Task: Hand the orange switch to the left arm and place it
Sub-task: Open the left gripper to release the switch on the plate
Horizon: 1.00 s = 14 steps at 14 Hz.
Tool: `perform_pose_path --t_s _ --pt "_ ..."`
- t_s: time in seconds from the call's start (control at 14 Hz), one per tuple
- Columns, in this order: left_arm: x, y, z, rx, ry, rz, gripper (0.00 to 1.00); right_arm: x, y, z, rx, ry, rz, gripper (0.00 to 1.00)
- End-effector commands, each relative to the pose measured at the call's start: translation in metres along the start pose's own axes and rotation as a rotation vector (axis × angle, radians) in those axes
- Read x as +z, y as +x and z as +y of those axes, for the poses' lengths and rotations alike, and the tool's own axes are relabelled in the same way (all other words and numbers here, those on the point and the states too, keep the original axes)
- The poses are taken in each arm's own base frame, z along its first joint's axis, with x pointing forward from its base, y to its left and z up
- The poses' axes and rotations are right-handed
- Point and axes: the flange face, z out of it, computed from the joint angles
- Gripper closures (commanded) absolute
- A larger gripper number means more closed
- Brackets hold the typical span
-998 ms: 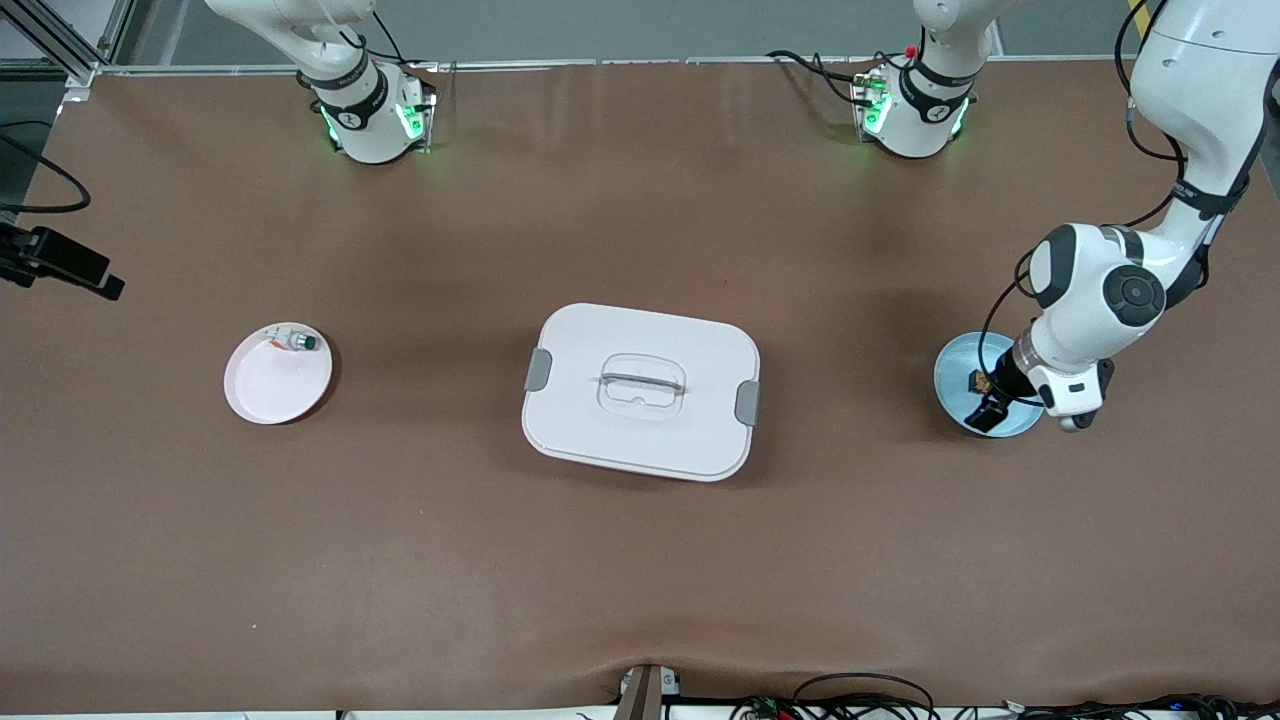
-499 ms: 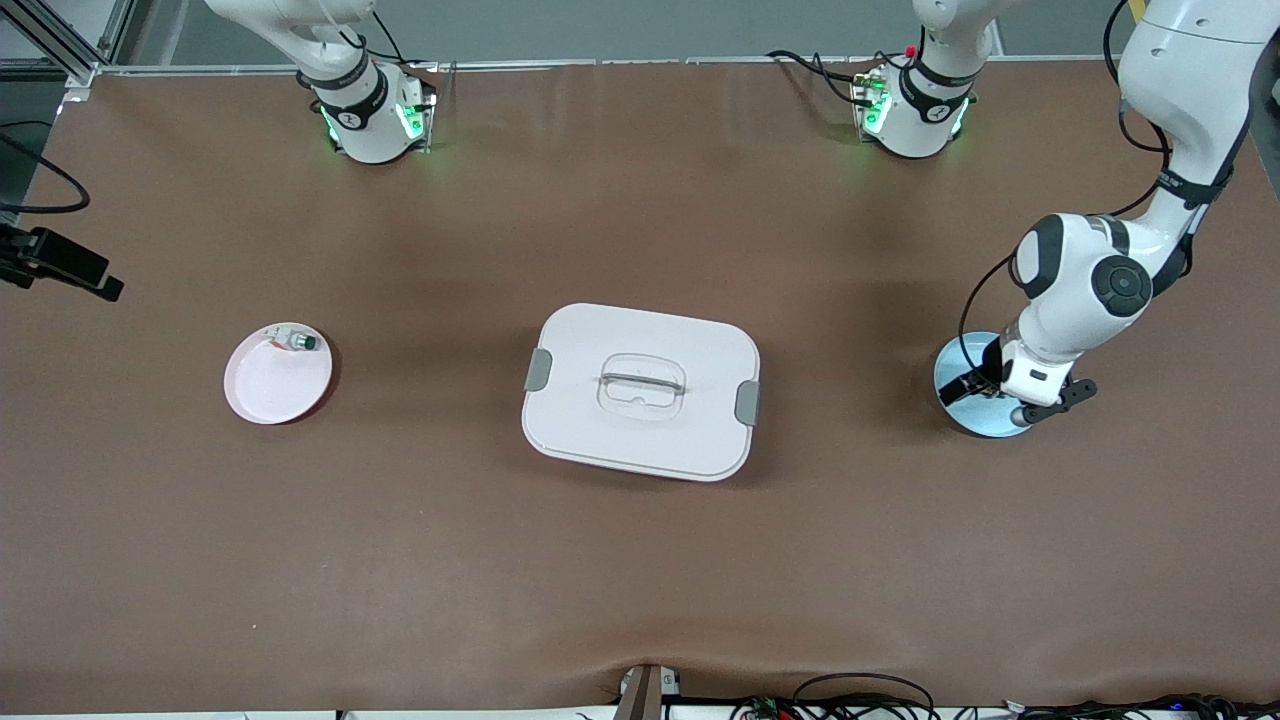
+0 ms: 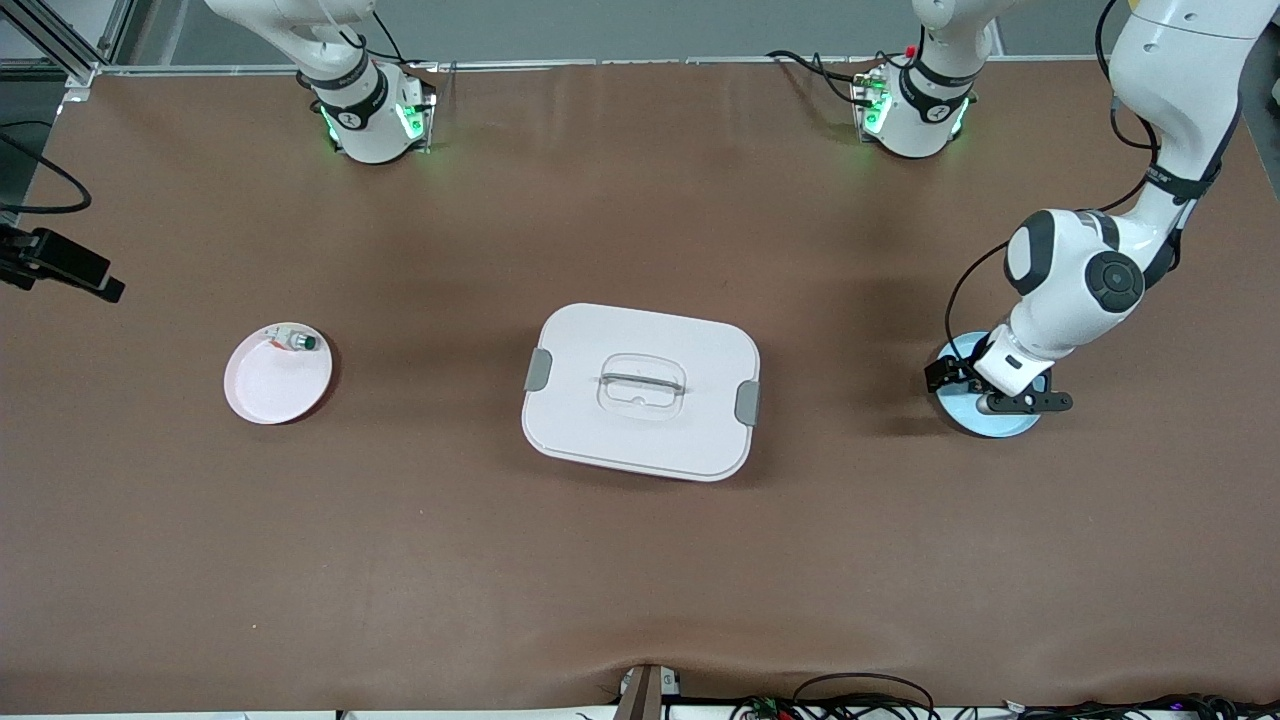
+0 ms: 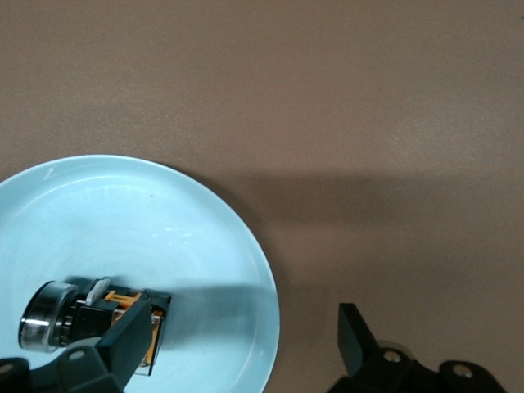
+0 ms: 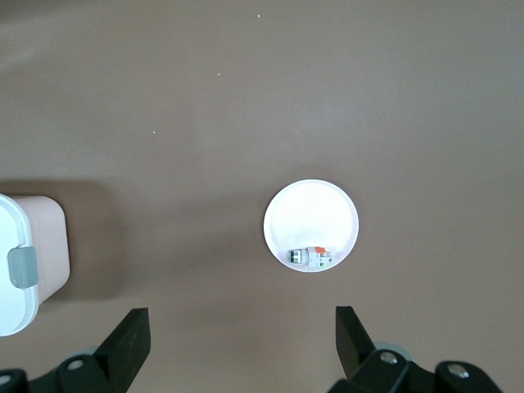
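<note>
The orange switch [image 4: 82,315] lies on its side in the blue plate [image 4: 123,221] at the left arm's end of the table. My left gripper [image 4: 241,340] hangs low over that plate [image 3: 990,420], open. One finger [image 4: 123,344] stands just in front of the switch and the other finger is outside the plate's rim, over bare table. In the front view the left hand [image 3: 985,390] hides the switch. The white box [image 3: 640,390] sits shut at mid-table. My right gripper [image 5: 241,340] is open and empty, high over the table.
A pink plate [image 3: 270,390] at the right arm's end holds a white switch with a green cap [image 3: 295,341]. The right wrist view shows that plate [image 5: 311,217] and a corner of the box [image 5: 24,262]. Cables run along the table's near edge.
The left hand has turned and shifted across the blue plate toward the box, staying open. The right arm and the things on the table have not moved.
</note>
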Motion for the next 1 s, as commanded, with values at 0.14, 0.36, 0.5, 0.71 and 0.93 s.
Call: perform_pose_path --t_s 0.14,0.36,0.5,0.71,0.93 --pt "-0.008 -0.001 0.003 0.006 0.001 0.021 0.00 0.001 -0.004 0.003 0.020 0.003 -0.009 0.00" --pt "-0.018 0.008 -0.007 -0.008 0.010 0.039 0.00 0.000 -0.004 -0.001 0.014 0.003 -0.008 0.00" --pt "-0.025 0.010 -0.012 -0.017 0.015 0.048 0.00 0.000 -0.004 0.000 0.015 0.003 -0.008 0.00" --pt "-0.045 0.013 -0.013 -0.014 0.032 0.077 0.00 0.001 -0.005 -0.001 0.014 0.003 -0.009 0.00" --pt "-0.076 0.011 -0.022 -0.015 0.072 0.057 0.00 0.001 -0.006 -0.003 0.012 0.002 -0.020 0.00"
